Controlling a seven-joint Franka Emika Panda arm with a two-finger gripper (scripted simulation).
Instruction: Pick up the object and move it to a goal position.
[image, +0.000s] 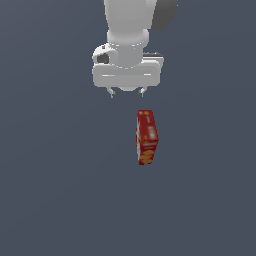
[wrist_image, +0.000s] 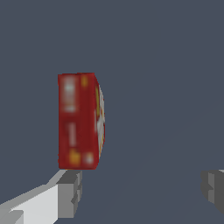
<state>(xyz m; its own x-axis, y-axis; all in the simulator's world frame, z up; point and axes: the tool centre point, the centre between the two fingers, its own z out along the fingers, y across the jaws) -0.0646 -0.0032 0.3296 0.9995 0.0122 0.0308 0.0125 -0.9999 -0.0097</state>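
A: What about the glossy white two-fingered gripper (image: 127, 93)?
B: Spread wide and holding nothing; two short grey fingertips (wrist_image: 70, 192), blocky and matte.
A: And the one small red rectangular carton with yellow-orange print (image: 147, 137)?
B: Standing upright on the flat grey floor (image: 55, 190); clear of the fingers, below them in the exterior view, toward its right.

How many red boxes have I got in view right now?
1. The red box stands upright on the grey floor, just below the gripper and toward the exterior view's right. The wrist view shows the same box outside the open jaws. Nothing suggests another is hidden.
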